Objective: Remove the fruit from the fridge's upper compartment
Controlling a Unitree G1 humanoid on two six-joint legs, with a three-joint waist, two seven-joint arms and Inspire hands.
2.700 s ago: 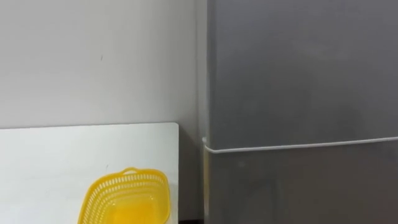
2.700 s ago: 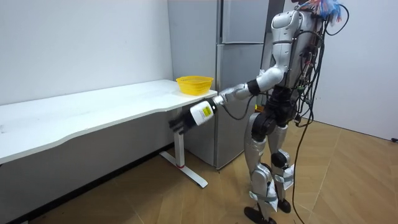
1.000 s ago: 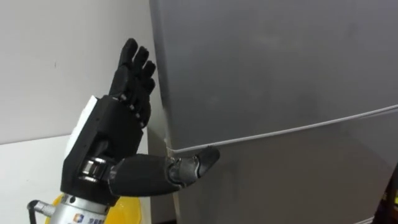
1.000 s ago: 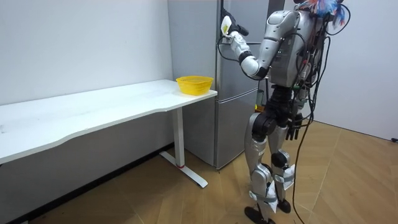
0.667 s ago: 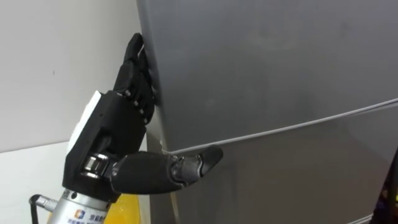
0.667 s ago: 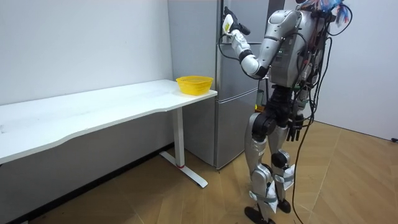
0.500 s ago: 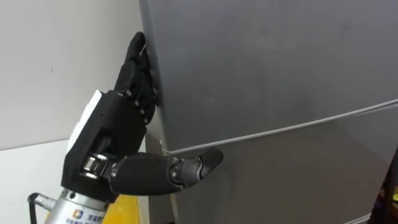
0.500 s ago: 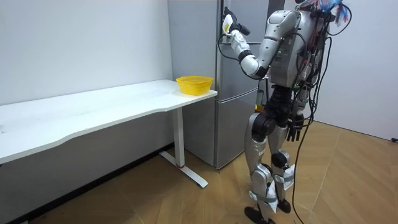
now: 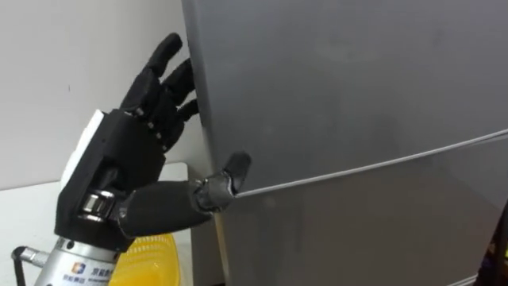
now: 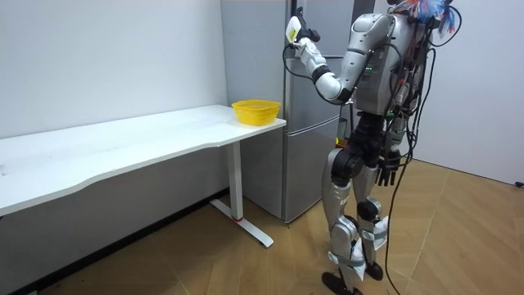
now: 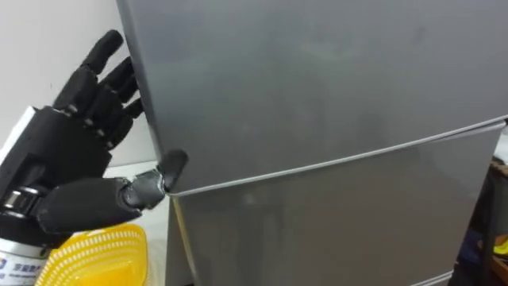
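Observation:
The grey upper fridge door point(image 9: 341, 79) point(image 11: 317, 79) stands shut in front of me, and a thin pale seam point(image 9: 373, 164) divides it from the lower door point(image 9: 357, 230). My left hand point(image 9: 127, 159) point(image 11: 59, 143) point(image 10: 296, 29) is raised at the door's left edge. It is open, with its straight fingers spread just left of the edge and its thumb tip resting at the seam's left end. My right hand point(image 10: 391, 170) hangs relaxed beside my hip. In the room view I stand upright right before the fridge point(image 10: 332, 16).
A yellow mesh basket point(image 9: 147, 258) point(image 11: 99, 254) point(image 10: 255, 111) sits on the near end of the long white table point(image 10: 123, 143) point(image 9: 24, 206), just left of the fridge. A white wall runs behind the table. Wooden floor lies around my feet.
My left hand has drawn back leftward from the door's edge, and its fingers now show spread beside it. The thumb has slid left along the seam. The door stays shut.

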